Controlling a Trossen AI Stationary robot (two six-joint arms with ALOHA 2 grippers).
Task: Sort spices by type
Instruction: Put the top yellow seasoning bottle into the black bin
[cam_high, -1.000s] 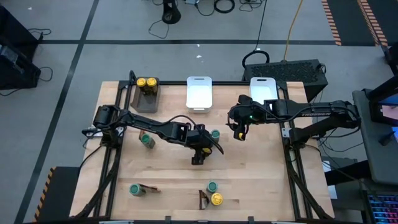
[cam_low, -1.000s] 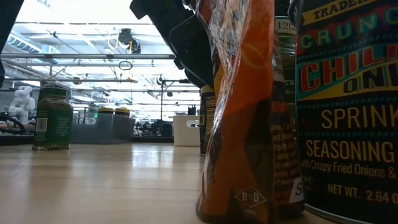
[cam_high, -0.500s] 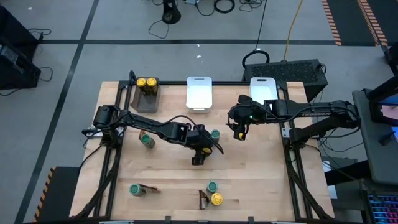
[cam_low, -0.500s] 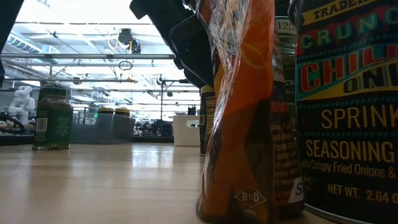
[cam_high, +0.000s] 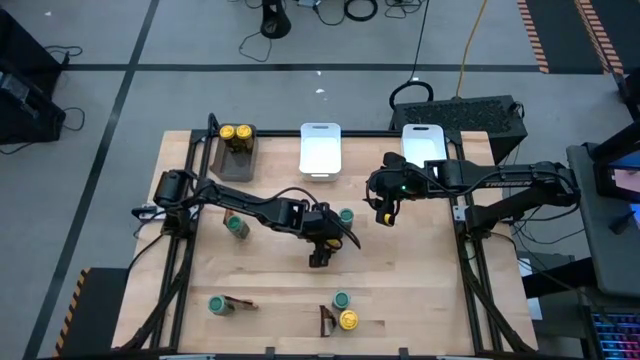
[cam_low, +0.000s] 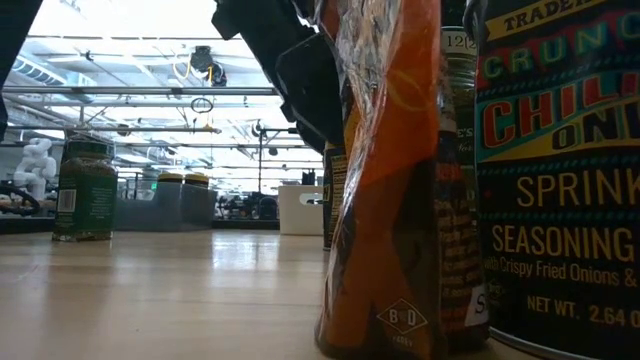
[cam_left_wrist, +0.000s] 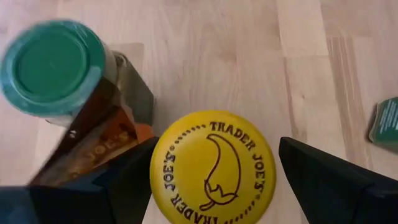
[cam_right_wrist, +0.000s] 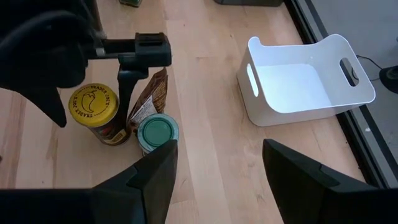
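Currently, step in hand: we have the left gripper (cam_left_wrist: 211, 171) poised over the yellow-lidded Trader Joe's jar (cam_left_wrist: 212, 167), jaws wide either side, not gripping.
Jar's place: mid-table, touching a brown-orange packet (cam_left_wrist: 93, 149) and a green-lidded jar (cam_left_wrist: 55, 67).
Right gripper (cam_right_wrist: 214, 171): jaws open, empty, waiting near a white tray (cam_right_wrist: 311, 78).
Next move: we judge lower, close, carry to the dark tray (cam_high: 236, 160) holding yellow-lidded jars.

Between the left claw's (cam_left_wrist: 214, 180) dark fingers, the round yellow jar lid (cam_left_wrist: 212, 167) reads "TRADER JOE'S" twice, while the dark seasoning jar label (cam_low: 560, 180) shows "CHILI", "SPRINK", "SEASONING" and "NET WT. 2.64".
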